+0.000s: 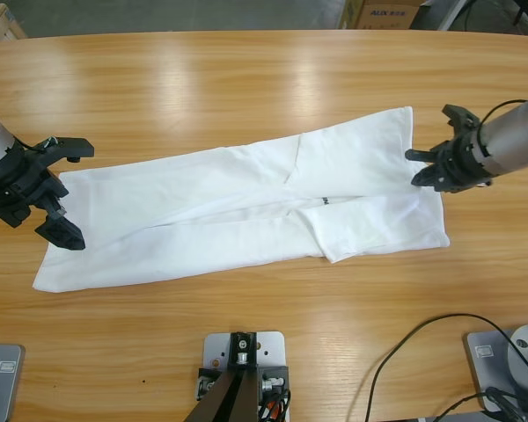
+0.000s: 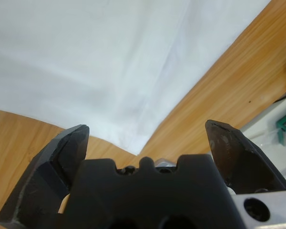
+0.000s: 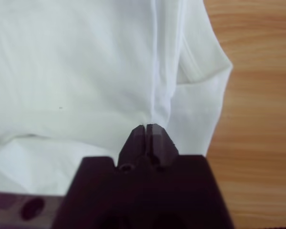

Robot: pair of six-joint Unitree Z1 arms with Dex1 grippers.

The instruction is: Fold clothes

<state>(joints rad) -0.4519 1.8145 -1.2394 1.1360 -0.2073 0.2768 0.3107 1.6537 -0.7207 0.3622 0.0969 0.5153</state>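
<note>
The white T-shirt lies folded into a long strip across the wooden table, with small dark lettering near its middle. At the strip's left end my left gripper stands open. In the left wrist view the shirt's corner points in between the two jaws of the left gripper, and nothing is held. My right gripper is at the shirt's right edge. In the right wrist view the right gripper is shut, and a crease of the T-shirt runs straight into its tips.
Bare wood surrounds the shirt on every side. Cardboard boxes stand beyond the table's far edge. A black cable loops over the near right part of the table.
</note>
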